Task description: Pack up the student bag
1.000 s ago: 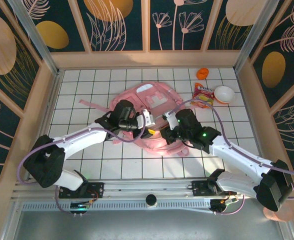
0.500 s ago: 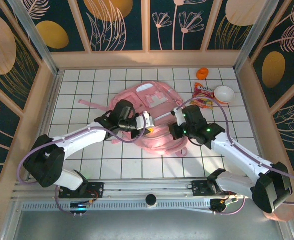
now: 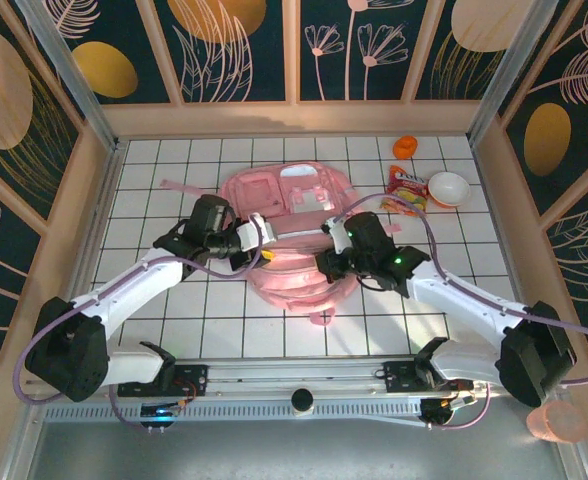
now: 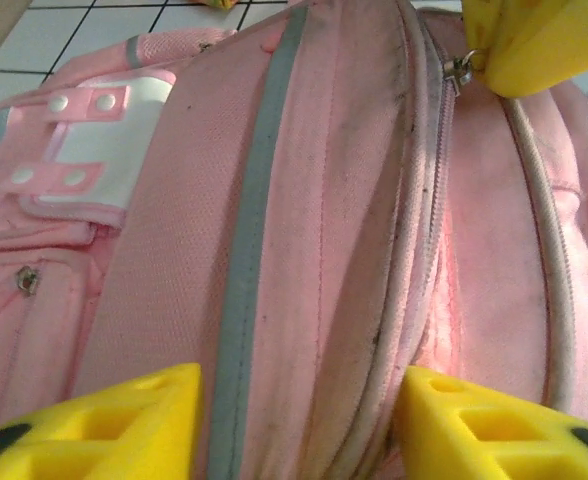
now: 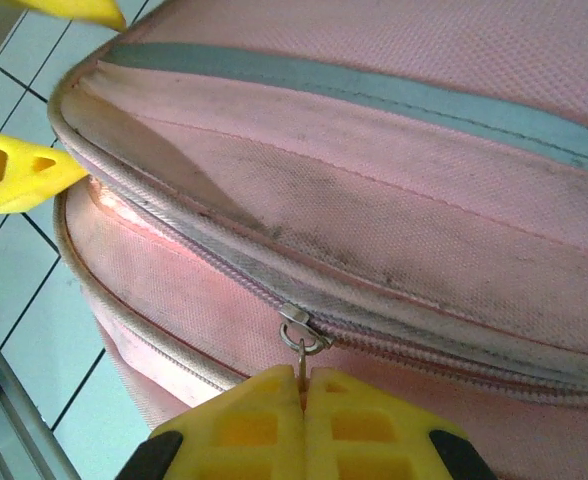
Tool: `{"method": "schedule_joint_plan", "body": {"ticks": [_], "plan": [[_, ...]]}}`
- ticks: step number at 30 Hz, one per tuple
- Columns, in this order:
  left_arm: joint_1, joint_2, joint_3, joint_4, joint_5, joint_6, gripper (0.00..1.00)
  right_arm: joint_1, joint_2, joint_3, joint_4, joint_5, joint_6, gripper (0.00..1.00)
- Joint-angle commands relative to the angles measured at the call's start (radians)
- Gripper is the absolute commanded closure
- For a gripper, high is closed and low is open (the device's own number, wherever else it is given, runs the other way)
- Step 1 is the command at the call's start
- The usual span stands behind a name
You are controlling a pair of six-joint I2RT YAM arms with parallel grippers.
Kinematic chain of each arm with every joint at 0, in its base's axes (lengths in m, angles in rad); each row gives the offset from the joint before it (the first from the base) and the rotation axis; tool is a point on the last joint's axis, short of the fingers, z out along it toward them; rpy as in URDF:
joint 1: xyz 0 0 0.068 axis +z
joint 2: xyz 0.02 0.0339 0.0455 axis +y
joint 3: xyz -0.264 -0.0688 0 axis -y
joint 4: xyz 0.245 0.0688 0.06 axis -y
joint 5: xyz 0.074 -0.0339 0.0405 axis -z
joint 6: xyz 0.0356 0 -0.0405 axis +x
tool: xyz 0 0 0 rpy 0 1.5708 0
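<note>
Reaching in from the near left corner, the left gripper [image 3: 263,254] sits at the bag's [image 3: 296,195] left side with its yellow fingers [image 4: 104,420] well apart, one on each side of the grey-striped band [image 4: 259,200], closed on nothing. The pale pink bag lies in the middle of the tabletop, a little toward the far edge, between the two grippers, with a strap [image 3: 179,187] trailing toward the left edge. On the bag's near right side the right gripper [image 5: 302,378] has its fingers pressed together on the metal zip pull [image 5: 302,335], and the zip [image 5: 424,345] looks open along the seam from there toward the left gripper. Toward the far right corner lie a snack packet [image 3: 406,190], just beside it a white bowl [image 3: 448,188], and farther back a small orange thing [image 3: 405,147].
</note>
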Motion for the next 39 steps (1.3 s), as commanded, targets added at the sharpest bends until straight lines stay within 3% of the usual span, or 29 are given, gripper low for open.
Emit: {"method": "schedule_joint_plan", "body": {"ticks": [1,7,14,16,18,20,28,39], "plan": [[-0.074,0.007,0.061,-0.043,-0.069,0.041,0.38,0.006,0.013,0.035,0.025,-0.016,0.025,1.0],[-0.178,0.089,0.091,0.042,-0.087,0.031,0.37,0.006,0.003,0.045,0.009,-0.013,0.017,1.0],[-0.214,0.211,0.162,0.086,-0.095,0.01,0.5,-0.005,-0.037,0.03,0.015,-0.013,0.022,1.0],[-0.214,0.218,0.165,0.067,-0.114,0.013,0.6,-0.02,-0.045,0.023,0.007,-0.015,0.023,1.0],[-0.212,0.195,0.144,0.064,-0.148,0.019,0.88,-0.056,-0.043,0.024,-0.036,0.022,0.031,1.0],[-0.201,0.151,0.091,0.084,-0.178,0.021,1.0,-0.104,-0.036,0.029,-0.099,0.081,0.045,1.0],[-0.068,0.022,0.011,0.008,-0.086,0.062,1.0,-0.221,-0.033,0.034,-0.151,0.191,0.059,1.0],[-0.06,-0.02,-0.01,-0.025,0.171,0.145,1.0,-0.291,0.086,0.062,0.049,0.091,0.017,1.0]]}}
